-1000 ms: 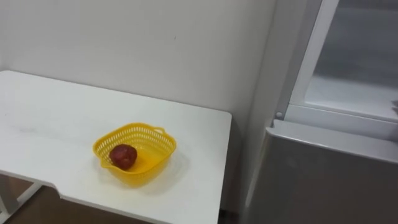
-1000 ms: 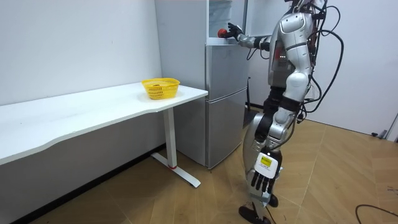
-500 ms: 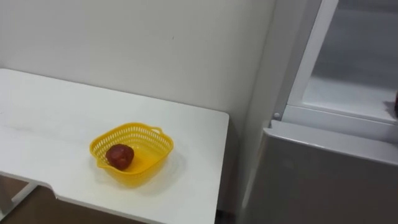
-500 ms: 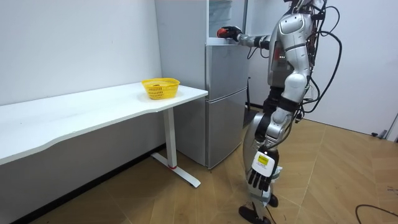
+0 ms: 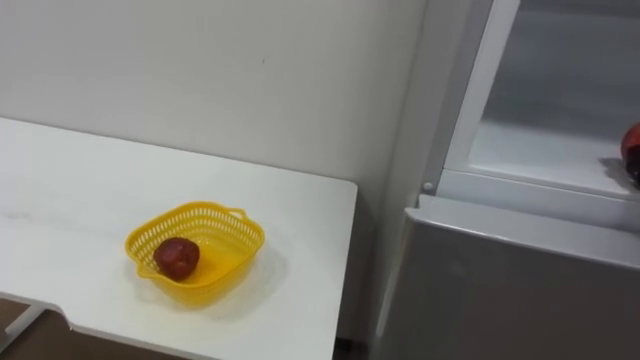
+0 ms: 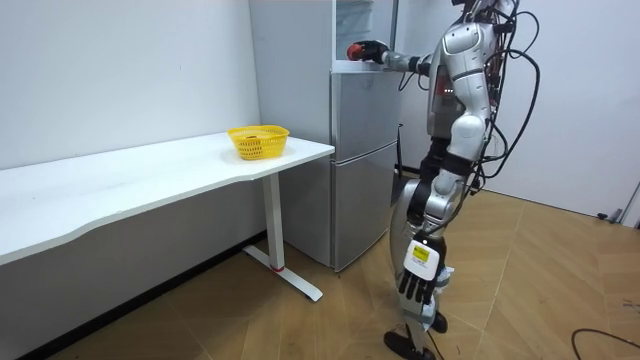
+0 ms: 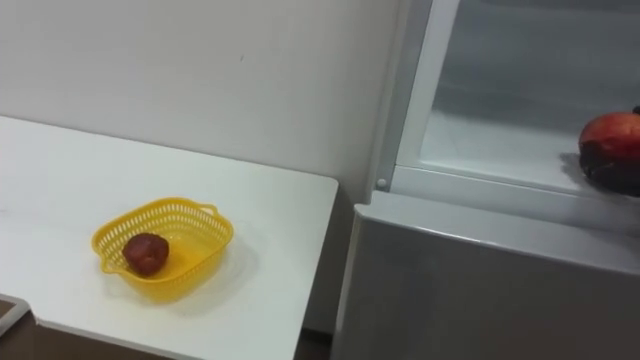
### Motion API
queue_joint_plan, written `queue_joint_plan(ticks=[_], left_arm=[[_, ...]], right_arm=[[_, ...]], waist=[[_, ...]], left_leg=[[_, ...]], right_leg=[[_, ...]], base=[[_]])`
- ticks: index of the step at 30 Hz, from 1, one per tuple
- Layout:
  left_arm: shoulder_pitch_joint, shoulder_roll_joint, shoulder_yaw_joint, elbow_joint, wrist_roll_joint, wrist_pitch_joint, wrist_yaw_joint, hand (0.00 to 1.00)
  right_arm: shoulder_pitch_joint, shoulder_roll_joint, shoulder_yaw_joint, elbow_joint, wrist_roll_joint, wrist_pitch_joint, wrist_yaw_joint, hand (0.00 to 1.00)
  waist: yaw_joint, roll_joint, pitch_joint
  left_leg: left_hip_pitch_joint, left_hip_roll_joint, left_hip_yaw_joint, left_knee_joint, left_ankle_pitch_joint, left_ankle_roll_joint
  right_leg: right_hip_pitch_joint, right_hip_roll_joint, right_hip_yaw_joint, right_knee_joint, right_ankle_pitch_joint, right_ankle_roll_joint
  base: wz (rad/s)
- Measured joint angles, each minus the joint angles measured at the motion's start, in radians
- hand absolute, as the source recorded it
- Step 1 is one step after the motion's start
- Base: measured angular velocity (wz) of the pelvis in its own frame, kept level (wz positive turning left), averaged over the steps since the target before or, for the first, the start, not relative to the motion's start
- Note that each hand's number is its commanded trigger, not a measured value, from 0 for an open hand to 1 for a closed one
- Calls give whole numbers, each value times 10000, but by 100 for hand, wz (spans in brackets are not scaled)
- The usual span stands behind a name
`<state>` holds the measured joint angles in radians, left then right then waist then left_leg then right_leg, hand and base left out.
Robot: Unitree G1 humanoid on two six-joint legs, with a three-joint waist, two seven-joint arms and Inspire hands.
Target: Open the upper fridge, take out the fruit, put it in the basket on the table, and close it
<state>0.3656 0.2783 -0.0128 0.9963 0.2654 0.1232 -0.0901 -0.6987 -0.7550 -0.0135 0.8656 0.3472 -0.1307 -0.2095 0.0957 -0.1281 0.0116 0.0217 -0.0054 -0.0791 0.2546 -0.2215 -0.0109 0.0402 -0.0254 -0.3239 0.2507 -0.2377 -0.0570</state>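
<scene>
Silver-grey shell, black joints, looping black cables, yellow-tagged black left hand (image 6: 418,287)

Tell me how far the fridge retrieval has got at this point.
Done: the upper fridge compartment stands open, and one dark fruit lies in the yellow basket on the white table. In hand: the right hand is curled round a red fruit on the compartment's shelf; the left hand hangs open beside its leg. Left: lifting that fruit out, probably over to the basket.
</scene>
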Motion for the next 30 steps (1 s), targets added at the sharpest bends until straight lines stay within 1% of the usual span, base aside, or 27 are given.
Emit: queue_joint_plan(ticks=[2,3,6,10,11,12,16,17,18,19,20,22,23,24,25,26,27,29,30], left_arm=[[27,0,0,74,2,9,-3,0],[59,4,7,88,2,9,-3,0],[-25,6,7,73,2,-61,-2,0],[-35,5,6,99,2,-169,-12,0],[-35,0,17,95,9,-204,-20,0],[-48,-12,18,96,2,-219,-41,0],[-31,-11,100,211,6,-197,-31,0],[-23,-18,90,298,3,-196,-22,0],[-35,-40,93,426,4,-207,-17,0],[-33,-68,124,463,3,-209,-9,0],[-38,-168,287,456,1,-211,4,0],[-137,-233,322,396,-6,-232,13,0],[-171,-244,305,326,-3,-253,50,0],[-243,-288,295,326,-3,-275,169,0],[-312,-353,297,331,-7,-337,260,0],[-329,-382,289,332,-7,-394,316,0],[-335,-434,289,311,-27,-482,421,0],[-345,-460,288,292,-227,-609,534,0],[-339,-502,312,251,-245,-615,649,0]], right_arm=[[-12,-75,63,65,-32,-1,85,100],[-12,-85,140,130,-17,-2,169,100],[-18,-185,158,166,-47,12,158,100],[-12,-202,395,49,-341,50,138,100],[-9,-198,387,-83,-376,144,109,100],[-6,-171,380,-392,-387,276,51,100],[235,19,290,-1504,-450,497,-134,100],[461,147,292,-2055,-464,583,-208,100],[709,350,292,-2587,-458,592,-288,100],[829,468,273,-2858,-457,611,-337,100],[1119,613,249,-3513,-453,627,-428,100],[1602,711,210,-4600,-553,668,-534,100],[1942,871,200,-5365,-682,671,-635,100],[2219,1073,200,-6136,-672,670,-658,100],[2441,1290,198,-6838,-669,669,-672,100],[2527,1400,198,-7145,-700,660,-689,100],[2617,1668,195,-7644,-778,649,-771,100],[2830,1953,195,-8273,-806,577,-1046,100],[2956,2103,183,-8578,-866,558,-1214,100]], waist=[[62,-33,4],[72,-72,-19],[185,-120,-44],[149,-216,-61],[151,-222,-66],[117,-203,-51],[-104,-175,-34],[-121,-176,-34],[-115,-175,-35],[-111,-170,-39],[-111,-163,-52],[-132,-154,-56],[-133,-149,-58],[-146,-113,-61],[-142,-38,-50],[-142,12,-51],[-173,124,-73],[-192,267,-104],[-187,360,-85]], left_leg=[[92,4,0,-35,1,-1],[146,7,12,-58,1,-1],[207,36,2,-217,8,-14],[268,65,14,-253,10,-17],[269,72,29,-260,10,-18],[273,75,38,-268,12,-21],[360,87,41,-365,32,-54],[438,95,92,-412,33,-55],[540,104,144,-456,34,-56],[599,113,182,-492,34,-55],[602,111,201,-501,33,-55],[555,104,238,-498,33,-55],[548,106,287,-499,33,-55],[559,121,431,-492,33,-55],[588,122,510,-488,33,-54],[604,116,513,-489,32,-54],[629,106,516,-490,32,-53],[692,94,516,-508,32,-52],[763,89,515,-522,32,-52]], right_leg=[[112,22,9,-46,2,-1],[142,30,50,-109,3,-1],[142,70,72,-123,8,-9],[287,74,-20,-133,7,-9],[285,75,-20,-134,8,-9],[287,75,-20,-138,8,-9],[328,95,-7,-175,8,-10],[398,112,29,-225,10,-14],[481,132,79,-294,16,-22],[489,141,125,-298,16,-22],[458,141,165,-298,16,-22],[426,134,153,-298,16,-21],[406,132,176,-295,17,-21],[401,133,235,-293,18,-21],[424,130,278,-296,25,-20],[441,124,286,-297,28,-17],[466,116,295,-298,38,-2],[513,107,339,-299,46,12],[580,99,337,-304,46,13]], base=[[-3],[-8],[-2],[2],[0],[0],[-1],[-10],[-14],[-15],[-11],[-5],[-8],[-14],[-12],[-6],[0],[0],[0]])
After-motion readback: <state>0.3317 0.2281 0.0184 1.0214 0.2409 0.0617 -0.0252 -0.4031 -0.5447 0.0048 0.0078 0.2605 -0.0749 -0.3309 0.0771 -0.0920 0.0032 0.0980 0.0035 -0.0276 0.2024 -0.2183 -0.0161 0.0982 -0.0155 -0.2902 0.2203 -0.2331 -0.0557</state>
